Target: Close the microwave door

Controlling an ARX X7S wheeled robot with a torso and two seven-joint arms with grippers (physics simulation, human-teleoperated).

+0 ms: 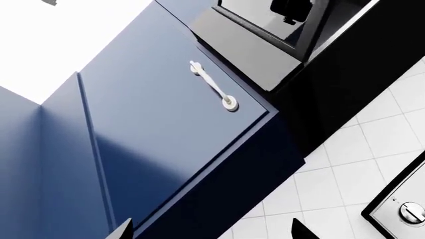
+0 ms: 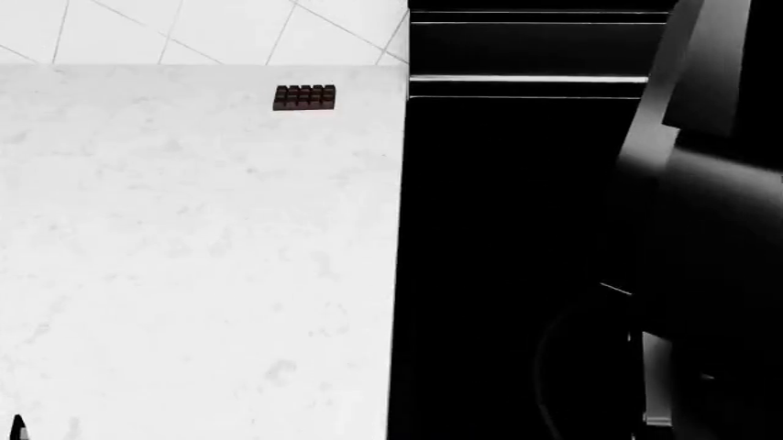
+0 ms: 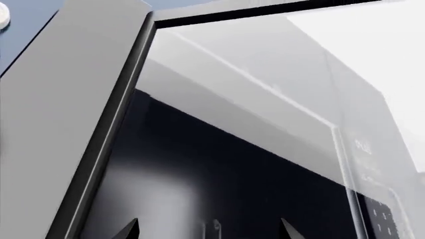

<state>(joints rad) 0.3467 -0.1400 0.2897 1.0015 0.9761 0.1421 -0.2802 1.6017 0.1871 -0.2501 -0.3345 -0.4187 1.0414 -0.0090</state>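
Microwave [image 3: 219, 164] fills the right wrist view: dark cavity straight ahead of the right fingers [image 3: 126, 230], grey-framed door [image 3: 73, 124] swung out to one side of them, so door is open and task not done. Cavity looks empty, but it's dark, can't be sure. Keypad [image 3: 378, 219] sits off to the other side of the fingertips. Right gripper [image 3: 209, 228] has its two tips spread well apart, nothing between them; judged as lined up close to the opening to get behind or onto the door for a push.

Blue cabinet door [image 1: 159, 129] with white handle [image 1: 214, 85] is well ahead of the left fingers [image 1: 302, 230]; a black-and-grey appliance [image 1: 252, 40] just beyond it, probably the microwave. Left gripper [image 1: 212, 231] tips also spread apart, holding nothing, apparently parked away from the job. White tiled wall [image 1: 359, 149] beside it; stove knob [image 1: 411, 211] near one fingertip.

Head view: white worktop [image 2: 196, 257], bare except a chocolate bar [image 2: 304, 97] at the far edge, well away from both grippers. Dark robot arm [image 2: 698, 229] blocks the other side; microwave not visible there.
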